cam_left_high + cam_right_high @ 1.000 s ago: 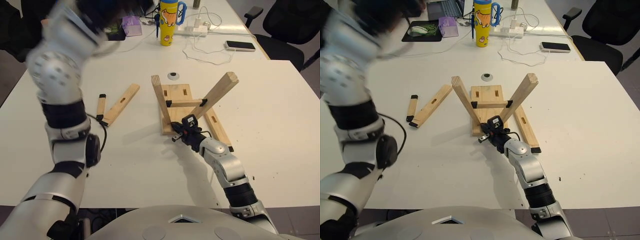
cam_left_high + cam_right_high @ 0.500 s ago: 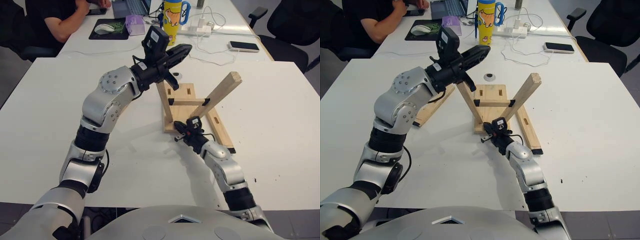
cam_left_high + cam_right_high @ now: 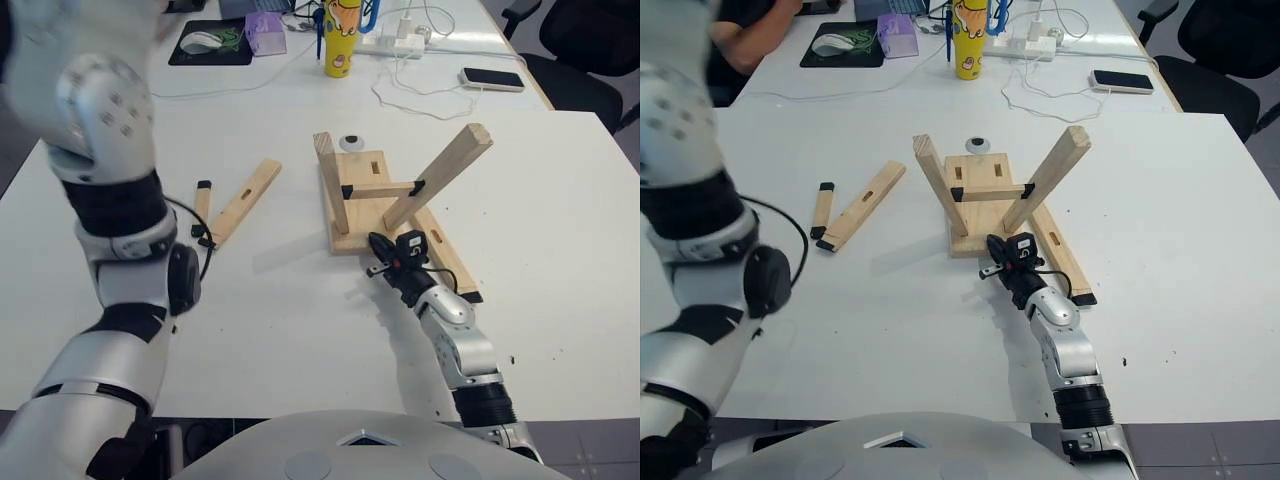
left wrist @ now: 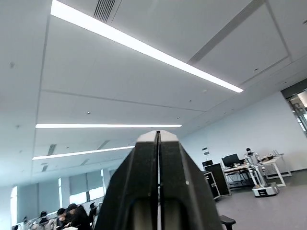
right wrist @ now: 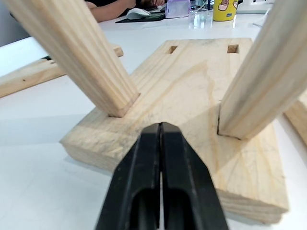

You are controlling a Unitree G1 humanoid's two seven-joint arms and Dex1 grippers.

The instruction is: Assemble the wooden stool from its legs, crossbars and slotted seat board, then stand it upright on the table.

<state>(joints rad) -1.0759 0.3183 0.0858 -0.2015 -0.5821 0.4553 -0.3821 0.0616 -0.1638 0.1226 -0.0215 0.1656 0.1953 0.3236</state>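
The slotted seat board lies flat on the table with two legs standing up from it, joined by a crossbar. A third leg lies along the board's right side. Further left lie a loose leg and a short crossbar. My right gripper is shut and empty, just in front of the board's near edge, fingertips pointing between the two legs. My left arm is raised high on the left; its gripper is shut and empty, pointing at the ceiling.
A small round black-and-white disc lies behind the board. At the table's far end are a yellow bottle, a power strip with cables, a phone, a purple box and a mouse.
Half a second ago my left gripper was at the top of the left upright leg; it has since swung up and away to the left. The right gripper stays at the board's edge.
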